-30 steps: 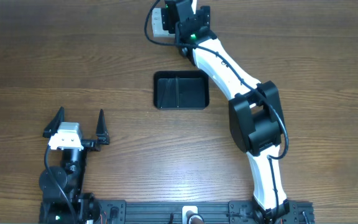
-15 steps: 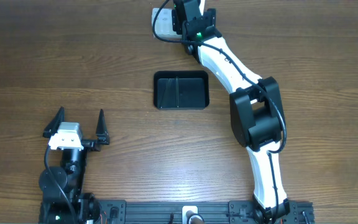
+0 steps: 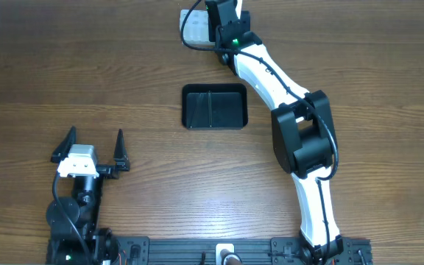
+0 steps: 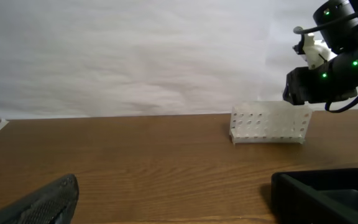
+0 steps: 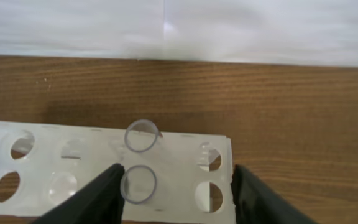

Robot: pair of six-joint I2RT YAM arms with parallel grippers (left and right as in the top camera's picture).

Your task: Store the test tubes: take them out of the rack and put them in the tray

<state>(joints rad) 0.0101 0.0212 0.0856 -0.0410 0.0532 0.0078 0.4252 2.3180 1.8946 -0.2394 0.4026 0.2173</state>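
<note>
The right arm stretches toward twelve o'clock, its claw (image 5: pixel 176 185) half open over the rack (image 5: pixel 179 155) and two test tubes (image 5: pixel 142 135). The left claw (image 3: pixel 94 146) sits released at eight o'clock.

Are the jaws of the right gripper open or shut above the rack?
Half open: the right gripper shows its jaws closing over the test tube rack.

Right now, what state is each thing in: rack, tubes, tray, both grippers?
test tubes: two, standing in the rack.
rack: upright.
tray: empty.
left gripper: open, holding nothing.
right gripper: half open, closing around a test tube.
</note>
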